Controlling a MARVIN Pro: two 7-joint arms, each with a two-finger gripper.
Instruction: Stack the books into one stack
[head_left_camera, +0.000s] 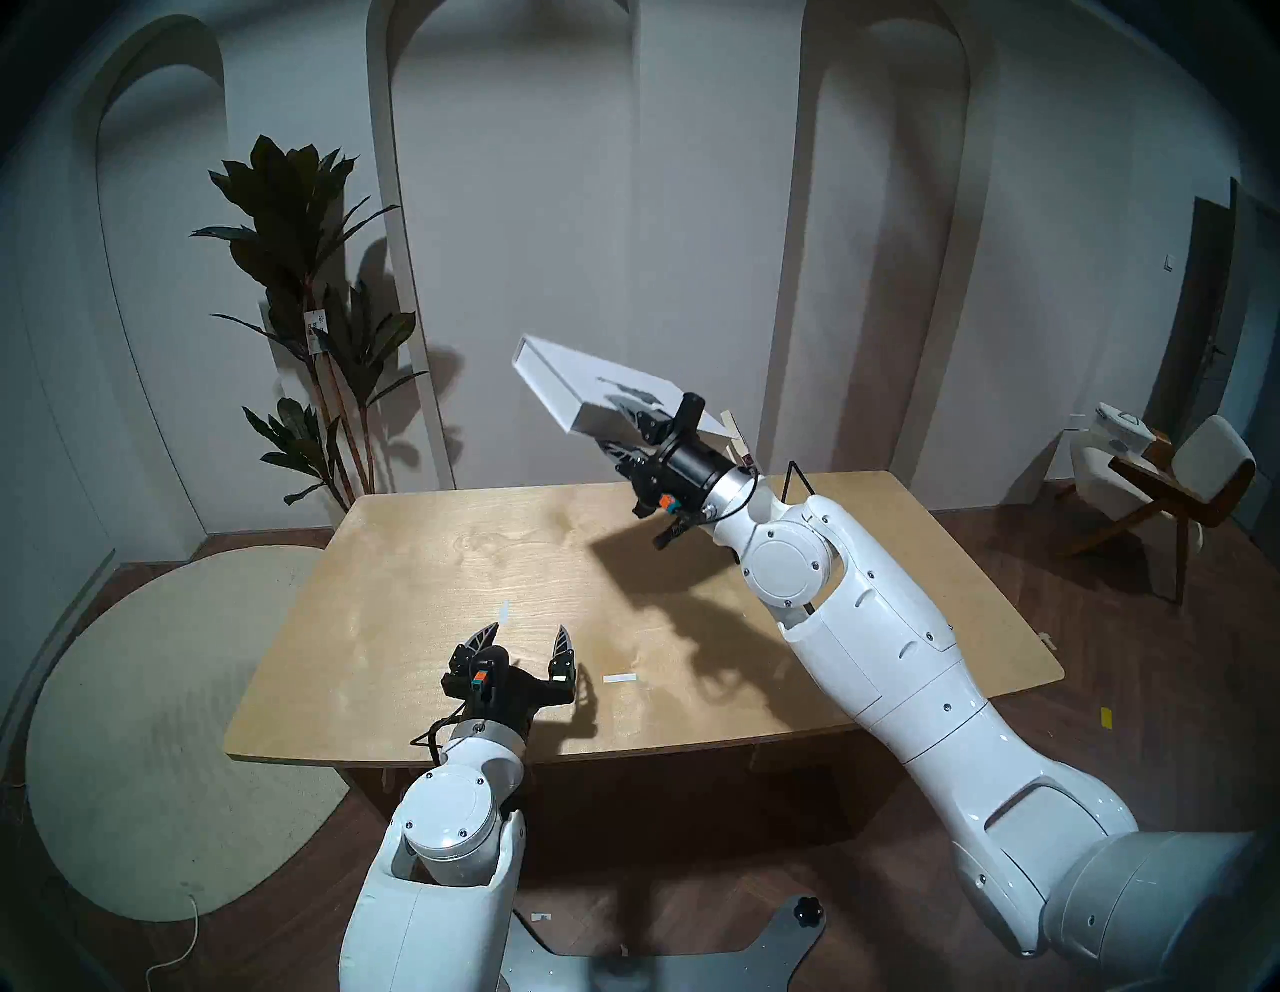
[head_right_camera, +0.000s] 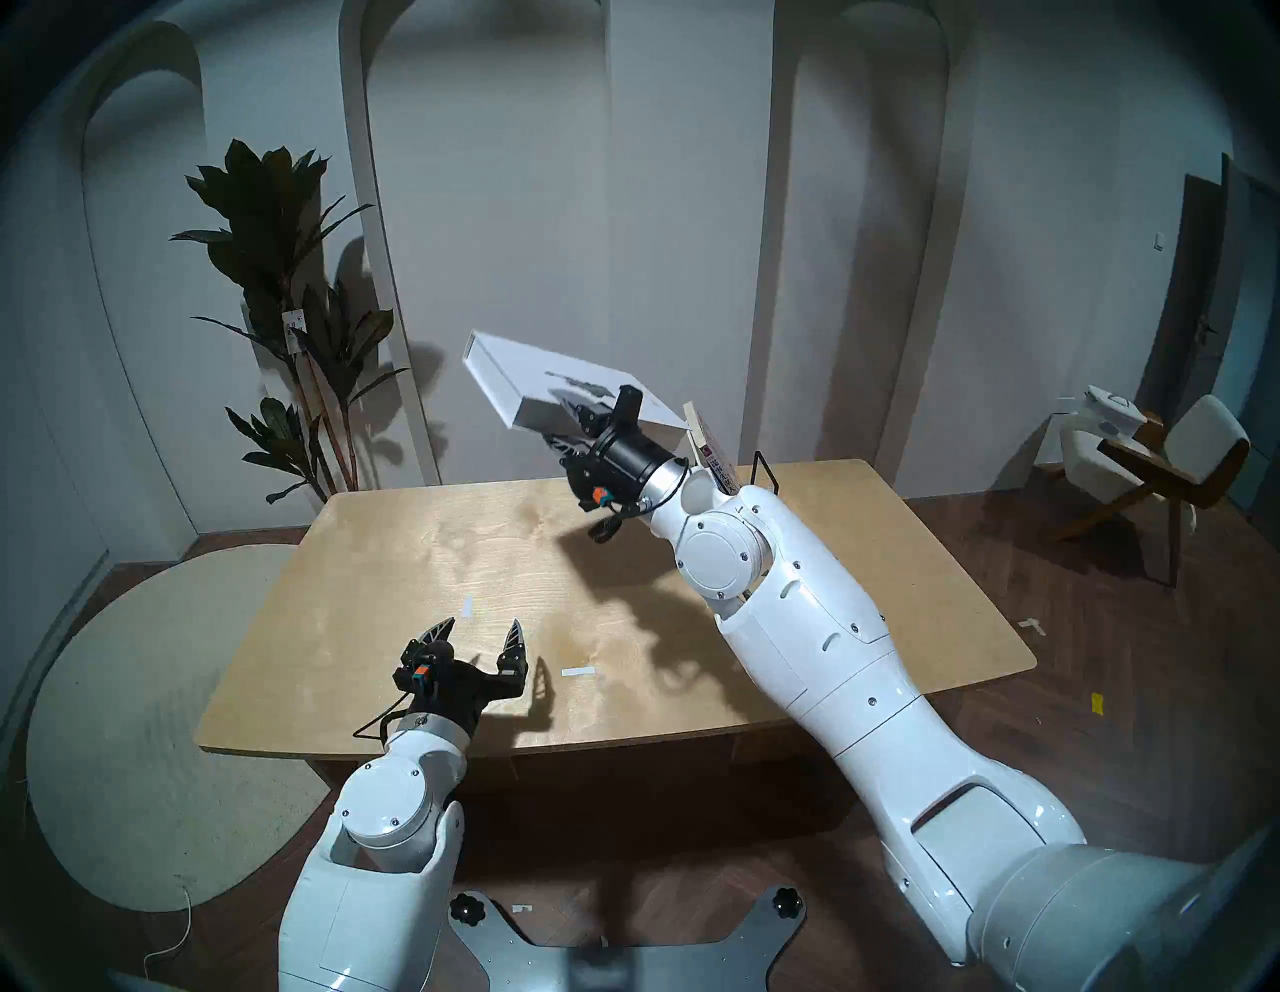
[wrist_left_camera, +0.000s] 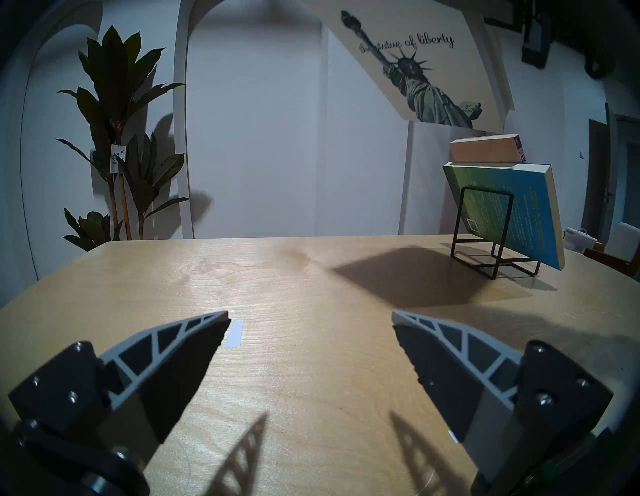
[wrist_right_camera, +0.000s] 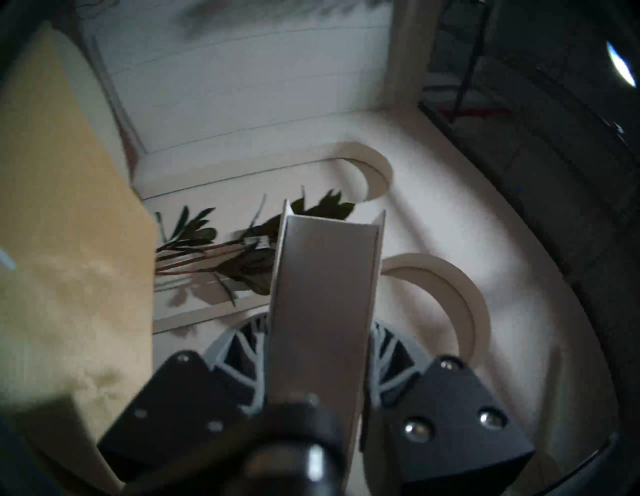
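White hardcover (head_left_camera: 596, 388), thick and large with a small dark figure on its cover, is up in the air at about twelve o'clock over the tabletop (head_left_camera: 429, 589), tilted, with the right tool (head_left_camera: 627, 433) clenched on its near edge; the right wrist view shows the book's edge running straight up between the two fingers. Two paperbacks remain in the black wire rack (wrist_left_camera: 485, 235) at roughly two o'clock on the tabletop: the blue-green one (wrist_left_camera: 512, 211) leans on the frame and the beige-pink one (wrist_left_camera: 485, 149) stands behind it, only its top edge showing. Left tool (head_left_camera: 530, 641) hovers near six o'clock, low over the wood, spread wide and grasping nothing. By the look of it the step in hand is carrying the first and largest book out to start the stack, so nothing is stacked yet. Next move calls for levelling the hardcover and laying it flat on the bare middle of the tabletop, clear of the rack, before letting go; held by one edge, so heavy a book could well droop or twist in the grip
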